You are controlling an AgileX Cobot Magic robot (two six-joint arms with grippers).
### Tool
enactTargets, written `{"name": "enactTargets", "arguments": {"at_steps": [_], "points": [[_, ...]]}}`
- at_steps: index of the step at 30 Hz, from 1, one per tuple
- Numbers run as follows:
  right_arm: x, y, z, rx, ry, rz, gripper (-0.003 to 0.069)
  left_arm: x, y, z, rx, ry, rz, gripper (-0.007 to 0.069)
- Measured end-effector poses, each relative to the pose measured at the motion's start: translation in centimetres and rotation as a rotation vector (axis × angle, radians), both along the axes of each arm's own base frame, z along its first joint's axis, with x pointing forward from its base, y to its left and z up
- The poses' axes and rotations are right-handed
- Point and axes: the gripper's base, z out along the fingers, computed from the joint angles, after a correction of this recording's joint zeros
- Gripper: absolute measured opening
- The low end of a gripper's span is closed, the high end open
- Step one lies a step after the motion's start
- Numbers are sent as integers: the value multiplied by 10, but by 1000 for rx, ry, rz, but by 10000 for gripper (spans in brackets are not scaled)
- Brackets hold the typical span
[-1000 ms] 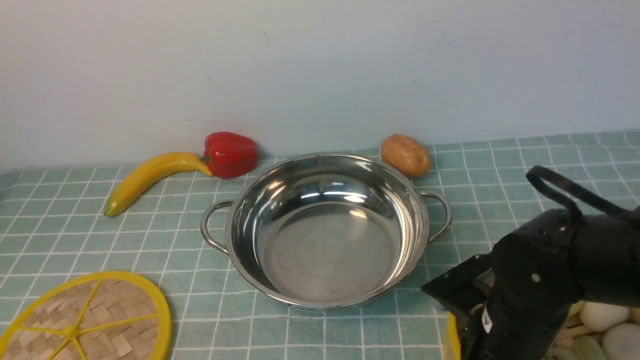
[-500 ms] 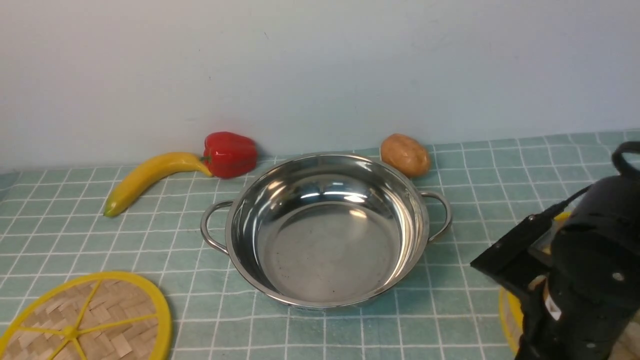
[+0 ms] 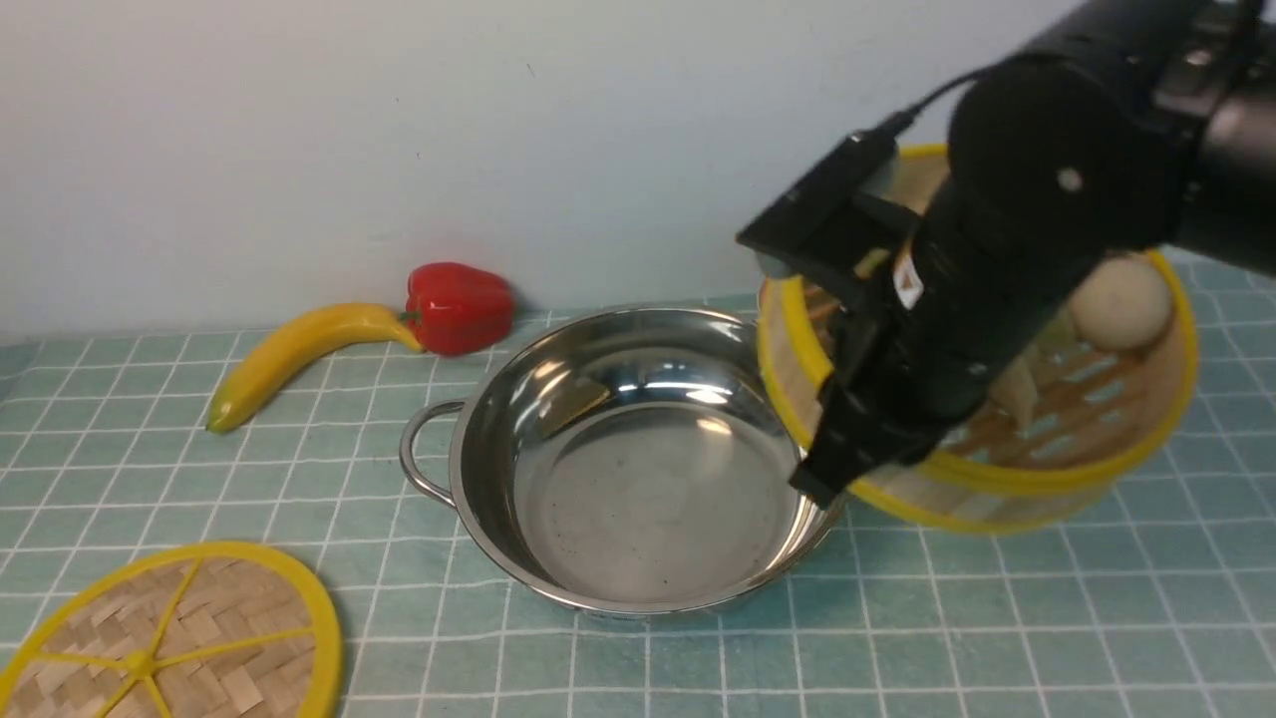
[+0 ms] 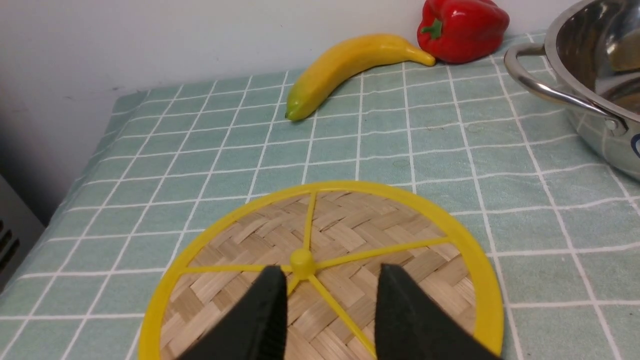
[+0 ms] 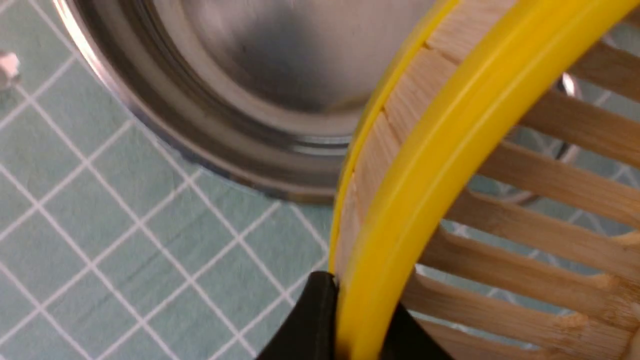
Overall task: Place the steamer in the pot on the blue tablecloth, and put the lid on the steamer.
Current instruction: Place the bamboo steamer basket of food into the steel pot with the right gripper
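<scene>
The pot [image 3: 638,499] is bare inside and can be reached from above on its left half. Over its right edge hangs the steamer [image 3: 1007,489], tilted, its rim pinched by the right gripper [image 5: 357,325], blocking that side. Behind the pot to the left, a pepper [image 3: 459,307] and a banana [image 3: 299,359] line the wall. Left-front of the pot lies the lid [image 3: 169,638], under the spread left gripper [image 4: 330,310]. Bare tablecloth [image 3: 379,558] runs between lid and pot.

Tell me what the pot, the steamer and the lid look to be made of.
Pot: polished metal, likely stainless steel, judging by its mirror-like reflections.
Steamer: matte, pale bamboo or wood strips and slats, with a smooth yellow rim that is probably plastic.
Lid: flat woven strips that look like bamboo, matte, with a yellow rim and spokes, likely plastic too.
</scene>
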Motion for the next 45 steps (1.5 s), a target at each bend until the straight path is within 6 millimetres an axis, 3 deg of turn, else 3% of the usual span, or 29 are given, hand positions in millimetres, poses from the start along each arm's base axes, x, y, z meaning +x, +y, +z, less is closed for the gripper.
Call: {"name": "enactTargets", "arguments": {"at_steps": [3, 5, 7, 8, 11, 14, 23, 39, 45], "points": [[7, 18, -3, -4, -12, 54, 56, 0, 0, 0, 0, 0, 0, 243], [11, 49, -7, -6, -34, 149, 56, 0, 0, 0, 0, 0, 0, 243], [11, 61, -11, -13, -36, 186, 56, 0, 0, 0, 0, 0, 0, 243], [9, 83, -21, -34, -44, 252, 56, 0, 0, 0, 0, 0, 0, 243], [8, 101, -35, -68, -49, 299, 56, 0, 0, 0, 0, 0, 0, 243], [9, 119, -62, -139, -48, 352, 56, 0, 0, 0, 0, 0, 0, 243], [19, 124, -107, -231, 14, 353, 56, 0, 0, 0, 0, 0, 0, 243], [19, 129, -126, -223, 73, 352, 56, 0, 0, 0, 0, 0, 0, 243], [19, 129, -126, -223, 67, 355, 120, 0, 0, 0, 0, 0, 0, 243]]}}
